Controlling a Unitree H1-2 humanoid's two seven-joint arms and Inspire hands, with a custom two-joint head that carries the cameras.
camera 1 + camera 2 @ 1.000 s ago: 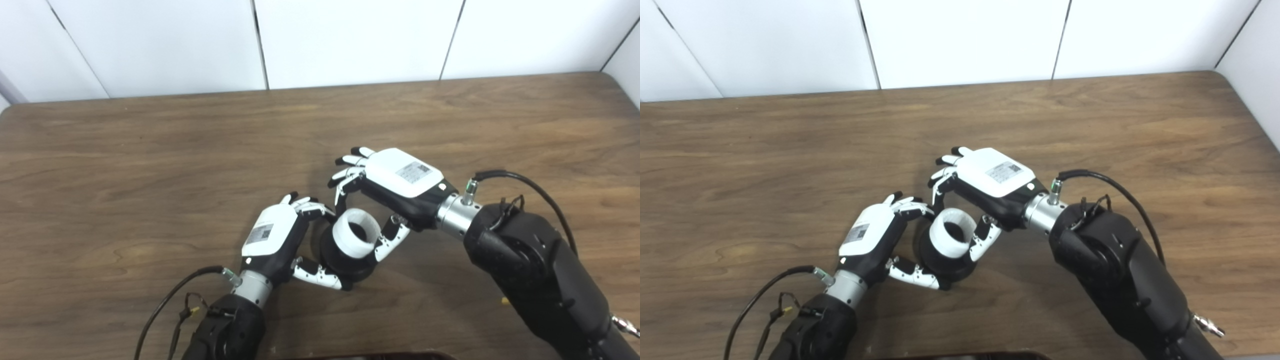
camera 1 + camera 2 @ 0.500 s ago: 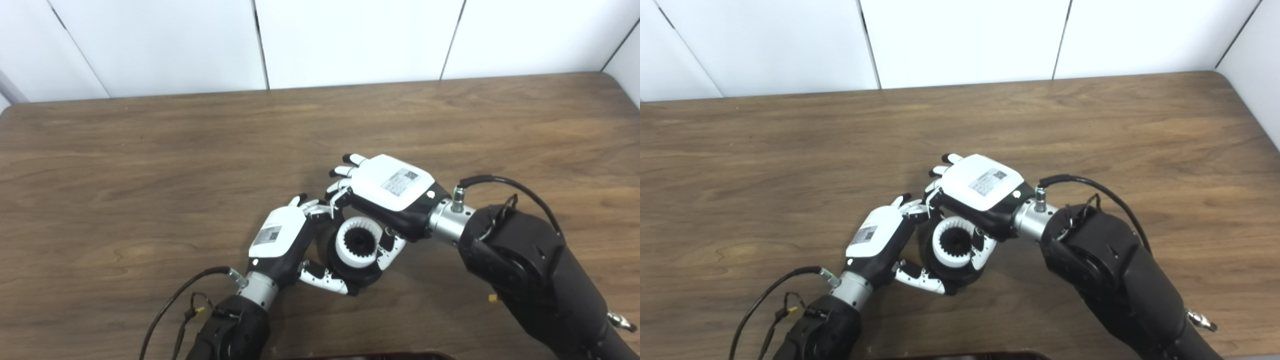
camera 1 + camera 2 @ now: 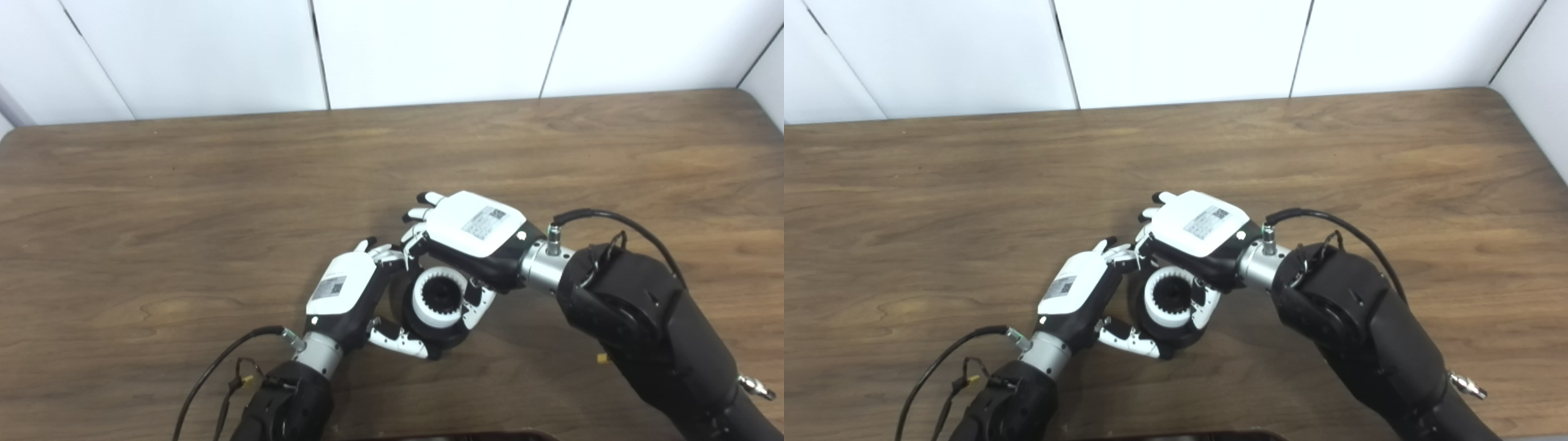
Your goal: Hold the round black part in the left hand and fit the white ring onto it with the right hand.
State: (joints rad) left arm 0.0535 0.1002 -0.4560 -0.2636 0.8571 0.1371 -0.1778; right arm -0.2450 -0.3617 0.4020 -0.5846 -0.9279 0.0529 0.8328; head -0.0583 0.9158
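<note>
Round black plastic part (image 3: 450, 327) is gripped by left hand (image 3: 352, 294) just above brown wooden table (image 3: 184, 202); toothed white ring (image 3: 438, 297), seated on it, is clasped by right hand (image 3: 474, 236).

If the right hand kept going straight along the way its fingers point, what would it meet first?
Likely the left hand: the right hand, closed on the white ring over the round black part, points left toward it, fingertips almost touching. Depth is unclear; it might pass above.
</note>
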